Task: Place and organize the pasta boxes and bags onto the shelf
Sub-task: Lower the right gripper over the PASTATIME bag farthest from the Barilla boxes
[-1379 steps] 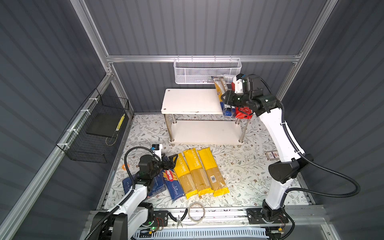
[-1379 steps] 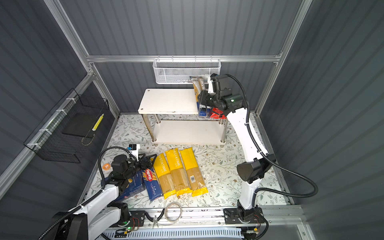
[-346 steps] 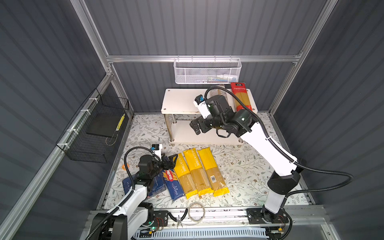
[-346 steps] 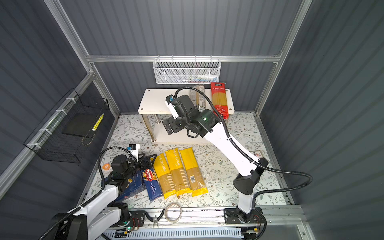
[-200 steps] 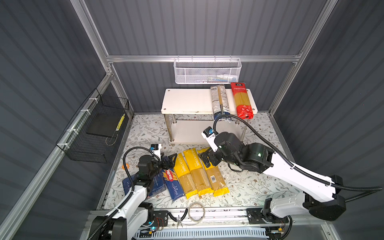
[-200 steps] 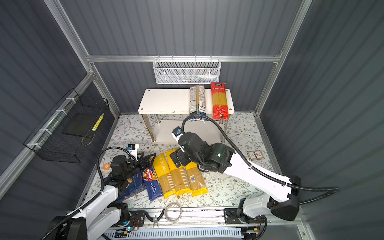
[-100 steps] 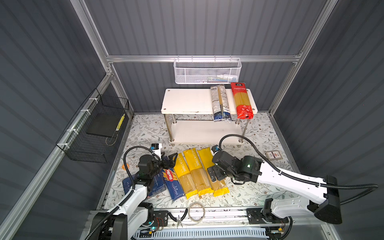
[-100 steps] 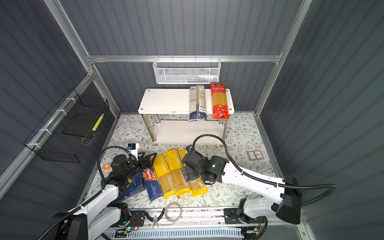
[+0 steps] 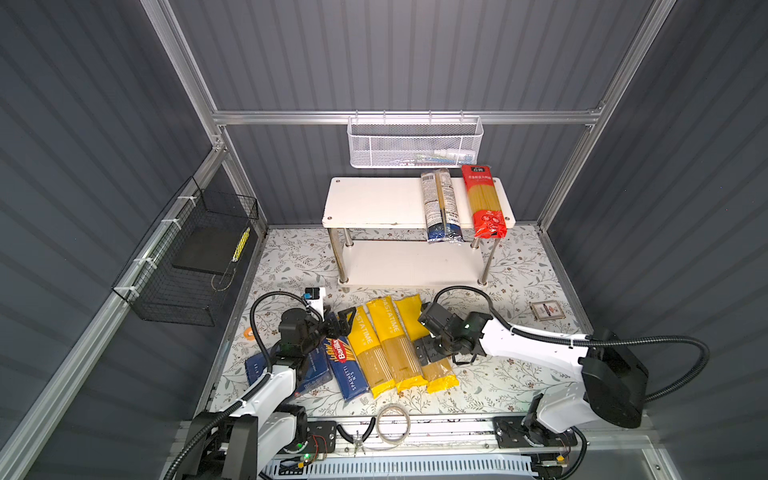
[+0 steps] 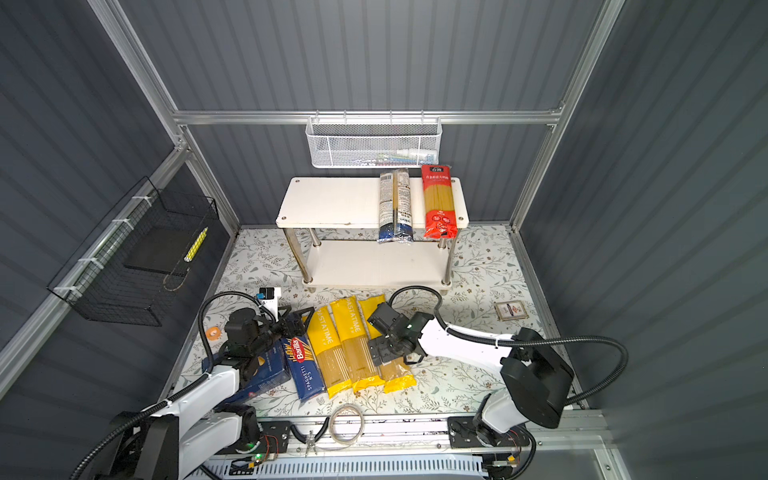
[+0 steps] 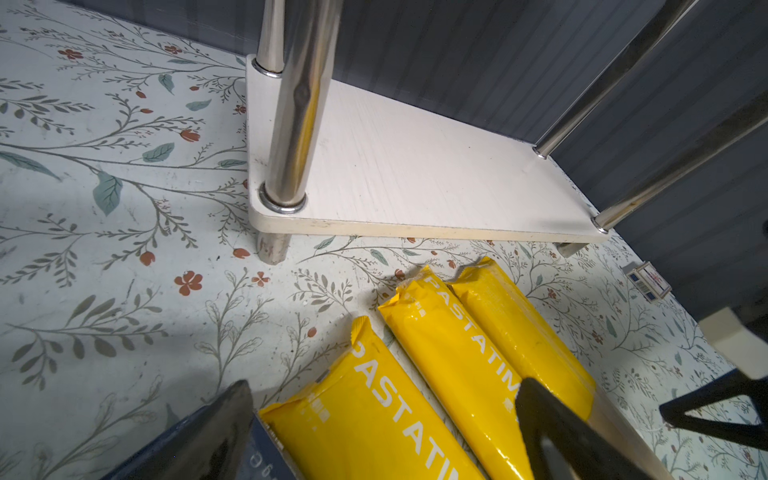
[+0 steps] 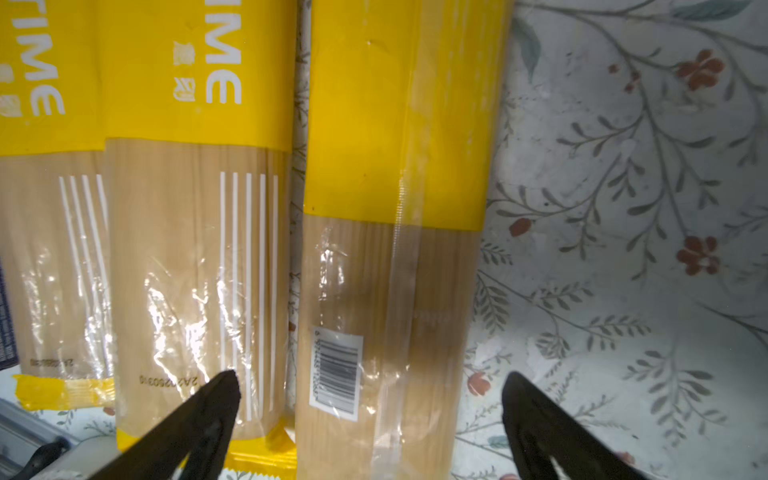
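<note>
**While the red bag (image 9: 484,199) and clear bag (image 9: 440,203) lie shelved, a third awaits**

Since the outermost yellow bag (image 12: 390,208) lies free on the tabletop (image 9: 498,374), the right jaws hang spread astride it, seemingly to carry it to the shelf (image 9: 374,199). The left jaws gape, empty.

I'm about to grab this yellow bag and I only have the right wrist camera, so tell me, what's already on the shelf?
Observer: On the shelf, two bags lie side by side at the right end of the top board: the clear bag with the dark-blue end and the red bag.
Operator: And the lower board?
Observer: The lower board is bare.
Operator: Where is the left gripper?
Observer: The left gripper is open, over the far end of the narrow Barilla box, which lies beside the wide Barilla box.
</note>
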`<state>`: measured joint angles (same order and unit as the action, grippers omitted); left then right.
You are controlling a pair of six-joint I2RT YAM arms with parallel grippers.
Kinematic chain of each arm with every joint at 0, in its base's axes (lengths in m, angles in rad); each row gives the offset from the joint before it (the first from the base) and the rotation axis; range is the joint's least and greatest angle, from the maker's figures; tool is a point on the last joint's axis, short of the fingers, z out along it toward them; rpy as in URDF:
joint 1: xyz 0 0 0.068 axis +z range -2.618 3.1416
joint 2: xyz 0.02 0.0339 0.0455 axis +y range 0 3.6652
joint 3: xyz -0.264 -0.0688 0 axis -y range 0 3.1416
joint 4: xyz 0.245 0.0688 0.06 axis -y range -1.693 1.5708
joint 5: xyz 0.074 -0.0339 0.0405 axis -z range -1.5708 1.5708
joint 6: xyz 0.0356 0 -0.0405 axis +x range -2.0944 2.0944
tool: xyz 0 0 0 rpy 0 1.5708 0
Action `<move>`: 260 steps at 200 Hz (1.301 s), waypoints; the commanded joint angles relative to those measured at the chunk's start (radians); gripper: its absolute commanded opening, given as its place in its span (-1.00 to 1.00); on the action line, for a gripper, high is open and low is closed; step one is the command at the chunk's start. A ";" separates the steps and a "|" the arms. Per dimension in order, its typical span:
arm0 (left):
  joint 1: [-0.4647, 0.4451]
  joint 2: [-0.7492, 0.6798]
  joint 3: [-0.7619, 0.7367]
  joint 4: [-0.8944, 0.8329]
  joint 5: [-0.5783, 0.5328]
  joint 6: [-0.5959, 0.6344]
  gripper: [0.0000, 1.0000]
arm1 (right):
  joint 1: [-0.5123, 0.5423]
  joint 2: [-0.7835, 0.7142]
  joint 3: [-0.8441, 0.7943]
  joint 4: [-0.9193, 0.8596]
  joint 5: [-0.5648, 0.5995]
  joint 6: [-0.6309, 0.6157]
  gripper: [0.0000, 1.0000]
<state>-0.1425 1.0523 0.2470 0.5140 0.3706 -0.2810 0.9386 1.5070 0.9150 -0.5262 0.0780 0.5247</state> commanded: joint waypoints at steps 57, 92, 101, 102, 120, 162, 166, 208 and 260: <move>-0.005 0.006 0.014 0.018 0.049 0.009 0.99 | 0.002 -0.005 -0.030 0.067 0.083 0.043 0.98; -0.006 0.010 0.021 0.007 0.049 0.018 0.99 | 0.000 -0.014 -0.036 0.072 0.118 0.020 0.98; -0.005 0.008 0.020 0.006 0.048 0.018 0.99 | -0.003 -0.005 -0.036 0.068 0.115 0.014 0.98; -0.005 0.007 0.020 0.005 0.048 0.018 0.99 | -0.003 -0.003 -0.035 0.068 0.114 0.013 0.98; -0.005 0.001 0.022 0.004 0.048 0.018 0.99 | -0.003 0.021 -0.037 0.074 0.089 0.002 0.98; -0.006 -0.012 0.020 -0.002 0.041 0.018 0.99 | 0.002 0.056 -0.041 0.131 0.032 -0.002 0.98; -0.005 -0.012 0.022 -0.006 0.040 0.020 0.99 | 0.002 0.057 -0.042 0.131 0.027 0.001 0.98; -0.006 0.006 0.024 0.004 0.050 0.012 0.99 | 0.014 0.084 -0.020 0.144 0.058 0.030 0.98; -0.006 0.020 0.028 0.010 0.054 0.009 0.99 | 0.014 0.065 -0.039 0.143 0.045 0.036 0.98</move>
<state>-0.1436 1.0721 0.2470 0.5171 0.4053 -0.2813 0.9497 1.5852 0.8825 -0.3702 0.1230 0.5503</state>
